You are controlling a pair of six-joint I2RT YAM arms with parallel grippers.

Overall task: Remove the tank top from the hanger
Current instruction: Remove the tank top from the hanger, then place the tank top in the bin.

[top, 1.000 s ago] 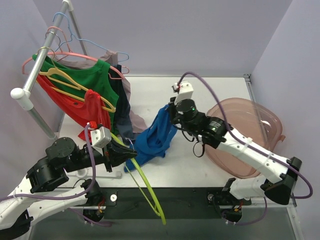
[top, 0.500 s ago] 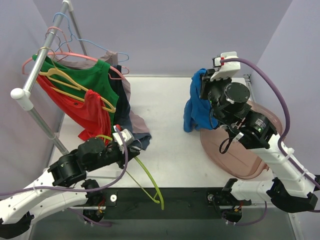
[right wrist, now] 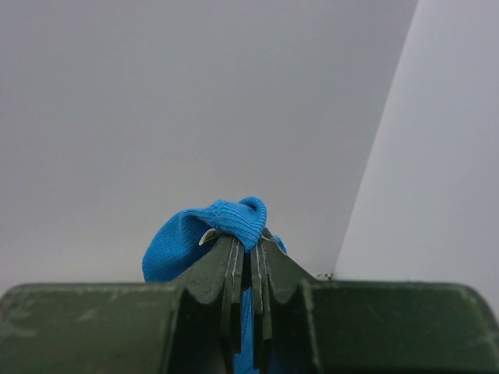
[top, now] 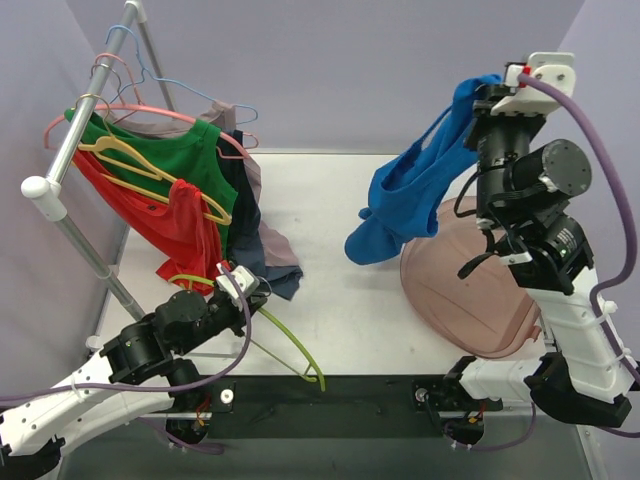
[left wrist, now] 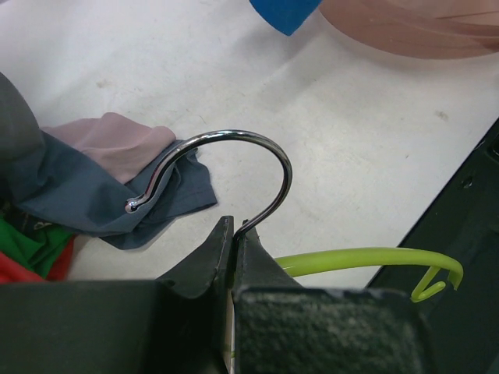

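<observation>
Upper right of frame: right gripper (top: 484, 98) pinched tight on blue tank top (top: 405, 190); top hangs free of hanger; lower left: left gripper (left wrist: 232, 232) clamped on green hanger (left wrist: 351, 257); main job looks done; maybe drop top in pink tub (top: 470, 300).

Enclosure: plain pale-lavender walls (top: 350, 70) at the back and both sides; rear-right corner seam visible. White matte table top (top: 330, 190), a few small specks. Black strip (top: 370, 395) runs along its near edge. Clothes rack (top: 58, 152) at left, silver rail slanting up toward the back wall. Light even and diffuse; shadows soft.
</observation>
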